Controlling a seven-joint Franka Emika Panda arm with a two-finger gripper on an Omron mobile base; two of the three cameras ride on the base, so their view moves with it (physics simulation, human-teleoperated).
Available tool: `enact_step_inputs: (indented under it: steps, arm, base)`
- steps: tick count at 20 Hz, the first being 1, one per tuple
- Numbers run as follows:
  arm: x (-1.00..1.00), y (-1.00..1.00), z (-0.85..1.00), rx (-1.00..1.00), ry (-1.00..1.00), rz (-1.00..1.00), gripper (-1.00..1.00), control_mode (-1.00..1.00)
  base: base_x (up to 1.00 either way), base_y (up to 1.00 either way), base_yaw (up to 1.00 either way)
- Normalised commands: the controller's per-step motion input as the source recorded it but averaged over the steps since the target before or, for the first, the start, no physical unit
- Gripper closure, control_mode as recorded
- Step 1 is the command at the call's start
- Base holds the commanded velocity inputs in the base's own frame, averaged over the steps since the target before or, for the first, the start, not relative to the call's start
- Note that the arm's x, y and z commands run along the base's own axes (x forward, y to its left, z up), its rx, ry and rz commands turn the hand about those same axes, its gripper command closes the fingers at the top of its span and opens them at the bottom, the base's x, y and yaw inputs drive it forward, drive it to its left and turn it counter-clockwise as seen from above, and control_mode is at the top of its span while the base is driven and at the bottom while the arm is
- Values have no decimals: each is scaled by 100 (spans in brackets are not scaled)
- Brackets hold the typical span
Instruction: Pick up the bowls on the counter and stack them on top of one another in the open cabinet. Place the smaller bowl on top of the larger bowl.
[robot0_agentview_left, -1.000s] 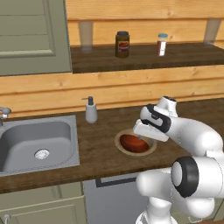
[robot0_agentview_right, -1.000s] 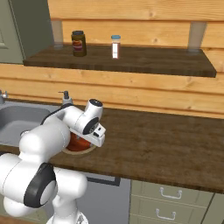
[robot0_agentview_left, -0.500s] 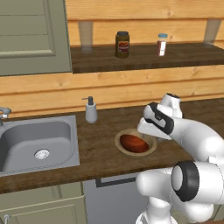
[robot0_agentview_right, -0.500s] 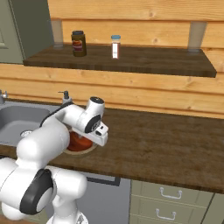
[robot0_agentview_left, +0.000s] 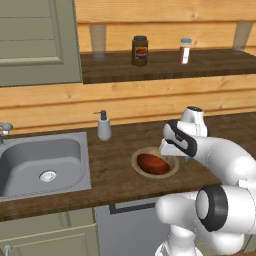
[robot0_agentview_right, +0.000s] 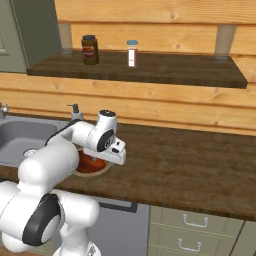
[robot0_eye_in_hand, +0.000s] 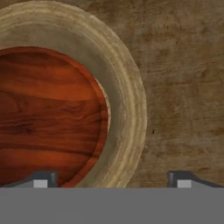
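On the counter (robot0_agentview_left: 115, 170), the small red-brown bowl (robot0_eye_in_hand: 48, 113) (shiny) sits inside the wide tan bowl (robot0_eye_in_hand: 127, 92); gripper (robot0_eye_in_hand: 111, 178) seemingly just above, fingers wide apart.

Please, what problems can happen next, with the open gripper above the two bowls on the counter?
1. The small glossy reddish-brown bowl sits loose inside the wide tan bowl; a tilted lift might spill it.
2. The open gripper straddles the tan rim and could pinch both bowls unevenly.
3. The dark wood shelf holds a brown jar and a blue-capped bottle, easily bumped during placing.
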Motion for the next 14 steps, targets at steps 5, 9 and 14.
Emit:
enact_step_inputs:
  steps: [5,9,14]
  arm:
    - [6,-30,-7,0,-1,15,-100,-100]
    - [39,-19,-15,0,0,1,-100,-100]
    - [33,7,0,0,0,0,-100,-100]
  base:
    - [0,0,0]
    - [0,0,0]
    - [0,0,0]
